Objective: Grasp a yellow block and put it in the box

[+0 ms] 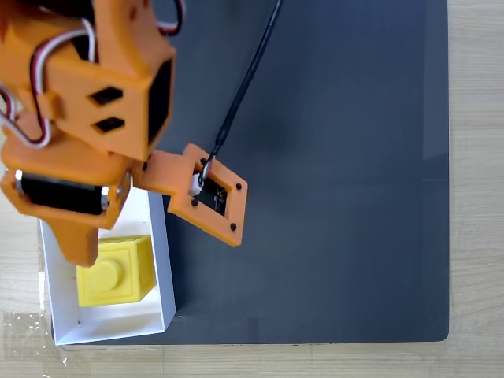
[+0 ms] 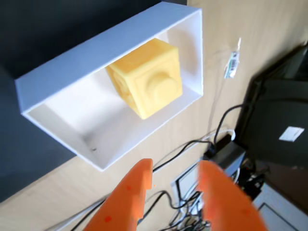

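In the wrist view the orange gripper (image 2: pixel 175 175) stands nearest, its two fingers parted and holding nothing; beyond them the white box (image 2: pixel 62 77) holds the yellow block (image 2: pixel 147 79), stud showing; in the fixed view the box (image 1: pixel 161 260) sits at the dark mat's (image 1: pixel 331 157) lower left corner, block (image 1: pixel 118 272) inside near its lower end.

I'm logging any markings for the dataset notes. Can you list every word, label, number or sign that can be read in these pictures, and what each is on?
No text can be read.
The yellow block: a plain raised stud, no lettering.
The box: blank white walls.
The orange claw and arm: no markings visible.
A white label on the dark device beyond the table edge in the wrist view: too small and blurred to read.
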Controlling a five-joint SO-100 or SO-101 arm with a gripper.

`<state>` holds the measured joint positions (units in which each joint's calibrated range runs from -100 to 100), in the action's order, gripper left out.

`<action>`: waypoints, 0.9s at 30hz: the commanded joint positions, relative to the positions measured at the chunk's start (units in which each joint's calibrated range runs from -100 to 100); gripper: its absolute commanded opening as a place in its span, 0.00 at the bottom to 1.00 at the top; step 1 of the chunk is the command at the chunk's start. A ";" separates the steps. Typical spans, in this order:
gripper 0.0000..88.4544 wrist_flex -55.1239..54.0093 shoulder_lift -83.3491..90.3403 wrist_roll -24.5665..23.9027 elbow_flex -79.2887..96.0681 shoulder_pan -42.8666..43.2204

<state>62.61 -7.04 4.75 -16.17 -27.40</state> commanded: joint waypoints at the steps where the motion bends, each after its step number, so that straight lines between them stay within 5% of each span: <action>1: 0.02 8.15 13.05 -4.28 0.39 1.55; 20: 0.03 5.71 92.63 -5.54 90.66 17.80; 27: 0.02 12.26 106.27 -5.59 105.41 17.97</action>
<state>73.95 96.38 -0.69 85.64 -10.12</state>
